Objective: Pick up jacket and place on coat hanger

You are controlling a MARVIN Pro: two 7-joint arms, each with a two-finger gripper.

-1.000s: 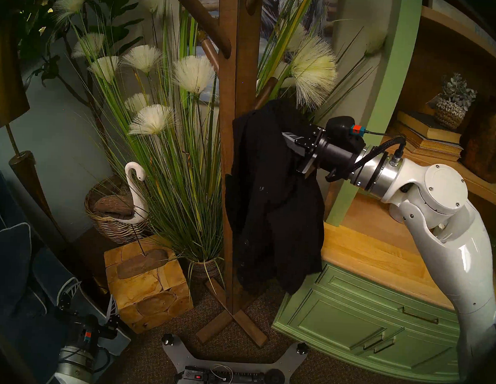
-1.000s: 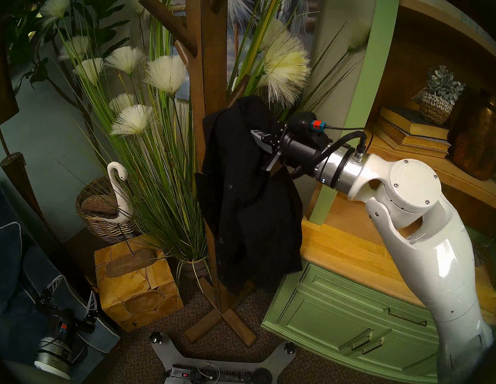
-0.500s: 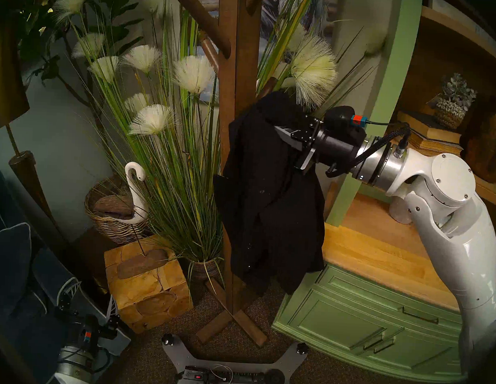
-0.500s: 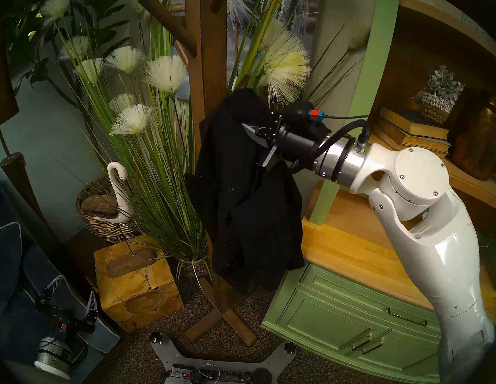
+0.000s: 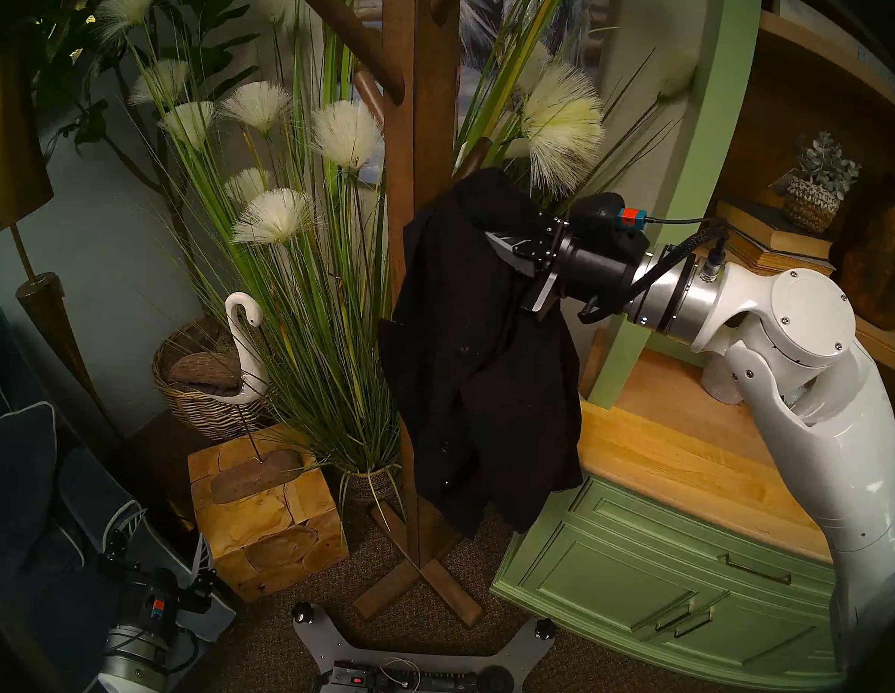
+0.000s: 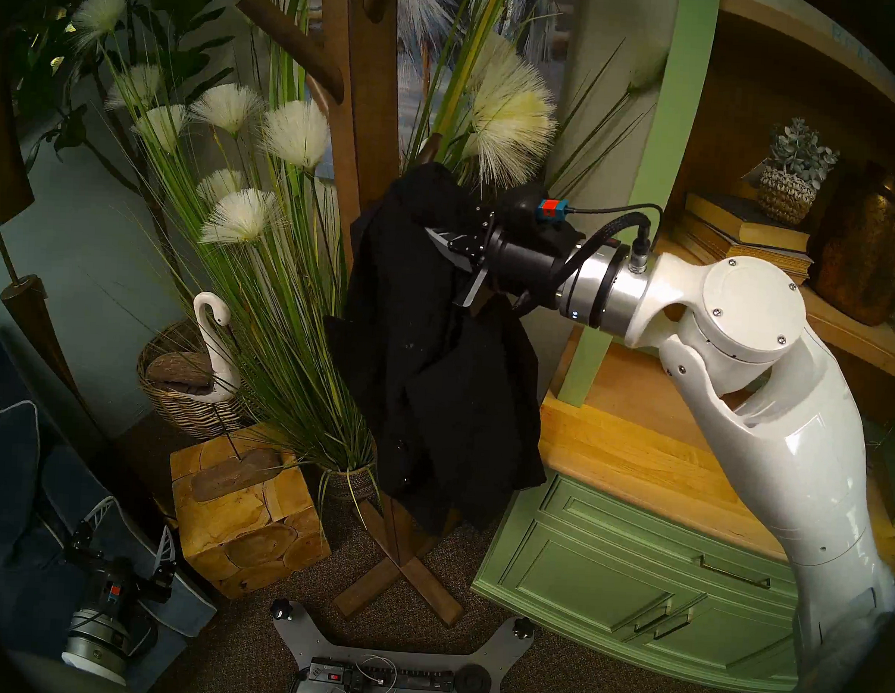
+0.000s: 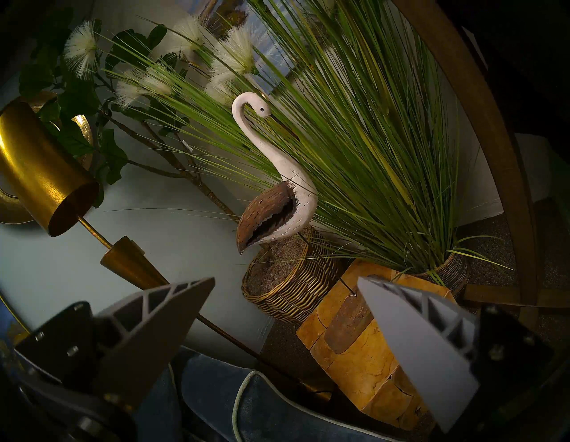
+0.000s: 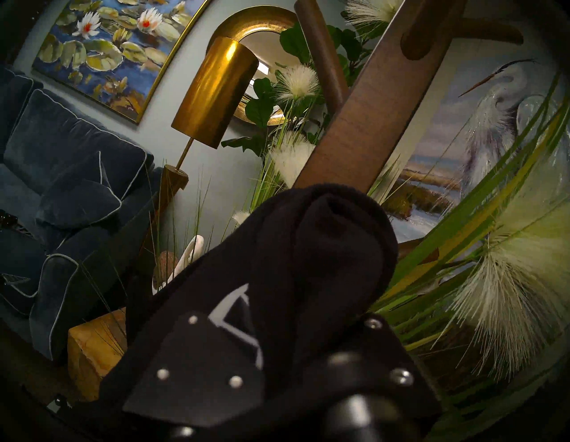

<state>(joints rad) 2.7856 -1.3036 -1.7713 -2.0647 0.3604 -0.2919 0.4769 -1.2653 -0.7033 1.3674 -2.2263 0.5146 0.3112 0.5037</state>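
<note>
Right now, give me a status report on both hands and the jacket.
Right hand shut on jacket, held against coat stand, beside a lower peg. Left hand open, empty, low by wood block. Grass plumes crowd the peg.

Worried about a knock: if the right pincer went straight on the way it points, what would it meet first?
Probably the coat stand. The right pincer, shut on the jacket, points left toward its post; depth is unclear, so it may pass in front.
</note>
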